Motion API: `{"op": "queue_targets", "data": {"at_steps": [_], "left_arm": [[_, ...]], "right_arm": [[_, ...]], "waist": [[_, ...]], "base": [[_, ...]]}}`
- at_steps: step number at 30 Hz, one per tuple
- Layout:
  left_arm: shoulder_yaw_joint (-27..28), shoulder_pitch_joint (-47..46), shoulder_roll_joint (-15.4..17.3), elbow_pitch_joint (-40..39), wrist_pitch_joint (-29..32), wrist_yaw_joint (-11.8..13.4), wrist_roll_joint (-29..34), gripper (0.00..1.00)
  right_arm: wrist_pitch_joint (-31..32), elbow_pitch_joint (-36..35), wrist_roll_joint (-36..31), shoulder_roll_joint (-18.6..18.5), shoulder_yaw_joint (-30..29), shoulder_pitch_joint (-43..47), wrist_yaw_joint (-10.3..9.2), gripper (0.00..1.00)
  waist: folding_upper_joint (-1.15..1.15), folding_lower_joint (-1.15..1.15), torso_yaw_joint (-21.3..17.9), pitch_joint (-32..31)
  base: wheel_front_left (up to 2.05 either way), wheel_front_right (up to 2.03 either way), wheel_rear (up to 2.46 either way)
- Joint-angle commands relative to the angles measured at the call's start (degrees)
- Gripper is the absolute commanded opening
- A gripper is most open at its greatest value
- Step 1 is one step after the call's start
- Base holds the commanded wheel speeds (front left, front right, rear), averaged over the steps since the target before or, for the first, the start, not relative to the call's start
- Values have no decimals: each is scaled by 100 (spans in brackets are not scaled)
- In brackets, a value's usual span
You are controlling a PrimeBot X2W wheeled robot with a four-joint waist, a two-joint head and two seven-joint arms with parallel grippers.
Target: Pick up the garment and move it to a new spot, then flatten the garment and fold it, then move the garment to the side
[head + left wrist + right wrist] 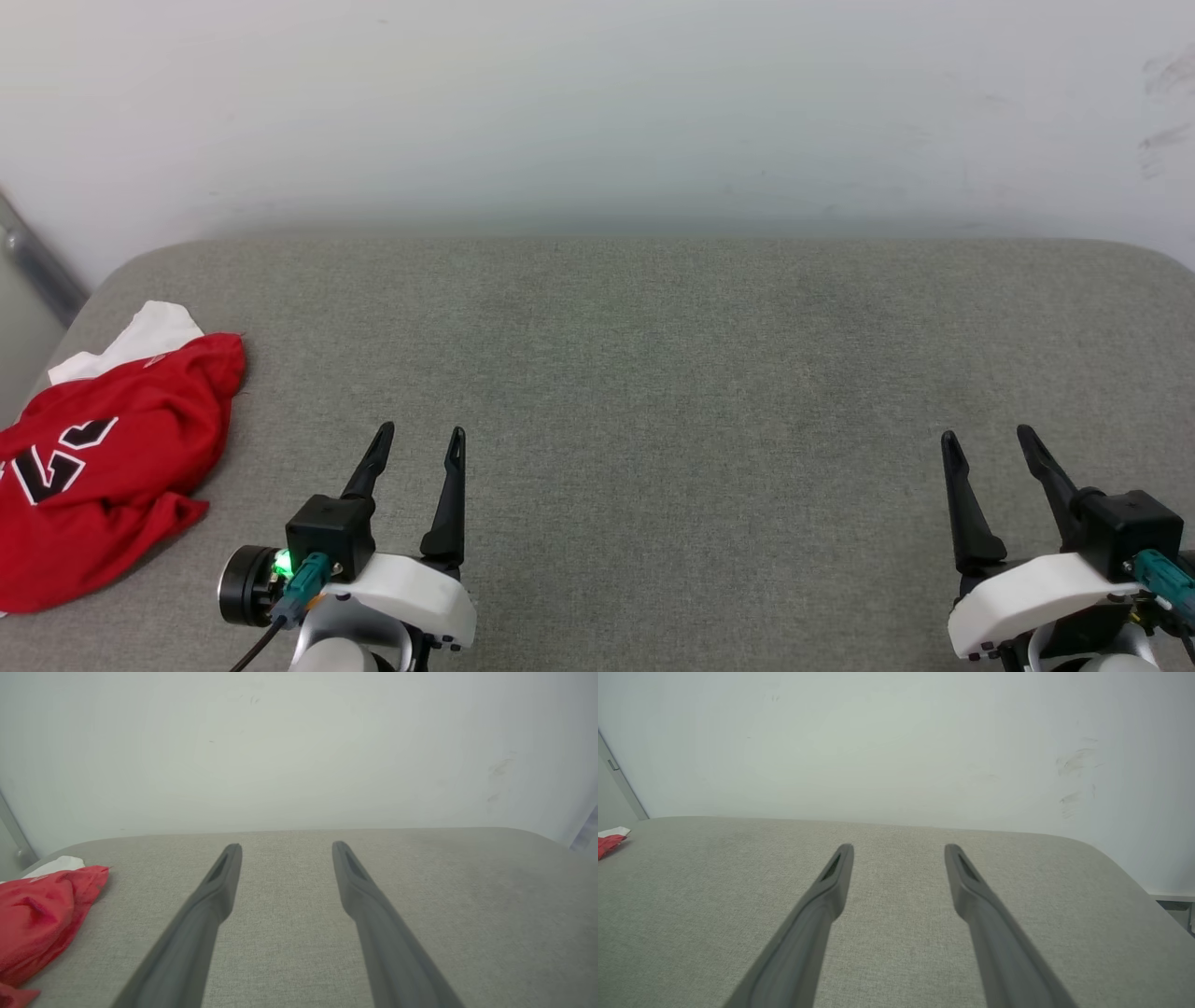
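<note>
**Q:** Quick, what have you got?

**A:** Grey fabric-covered worktop (653,373) in front of me, pale wall behind. The garment (112,485) is bunched at the worktop's left edge, on my left, apart from both claws. Part of it runs off the head view.

**Q:** Claws?

**A:** Left claw (421,430) is spread and holding nothing, well above the worktop, and it's the one nearer the cloth. Right claw (986,433) is spread too, empty, well off to the right.

**Q:** How will it handle?

**A:** My guess is light, soft, floppy jersey, maybe a bit slick. It'll sag and drag, but nothing's breakable. I'd pinch a raised red fold on the near side with the left claw. The other option is the white sleeve (154,336) poking out at the back.

**Q:** Any text?

**A:** Black characters (51,462) outlined in white on the red, crumpled. One looks like a 2, and I can't read the rest. No brand tag I can make out.
</note>
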Motion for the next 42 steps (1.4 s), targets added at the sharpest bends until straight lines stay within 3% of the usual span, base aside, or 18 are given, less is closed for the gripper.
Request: {"op": "queue_targets", "data": {"at_steps": [1,10,26,32,42], "left_arm": [[0,-66,9,0,-32,24,86,100],[-4,-84,1,35,-123,91,354,100],[-11,-124,-22,124,-110,65,134,100],[-33,-189,-34,178,-110,115,46,100],[87,-272,12,207,-110,187,-1,100]], "right_arm": [[-43,-6,-87,15,-4,59,-2,100],[-135,73,-187,16,-84,60,-3,100],[-218,235,7,16,-75,23,-3,100],[-178,193,-8,16,-66,28,-3,100],[-133,86,-48,14,137,-61,-3,100]], "waist": [[0,0,1,1],[0,0,16,6],[0,0,154,43],[0,0,598,77],[0,0,1778,188]], "base": [[0,0,0],[0,0,0],[0,0,0],[0,0,0],[0,0,0]]}}
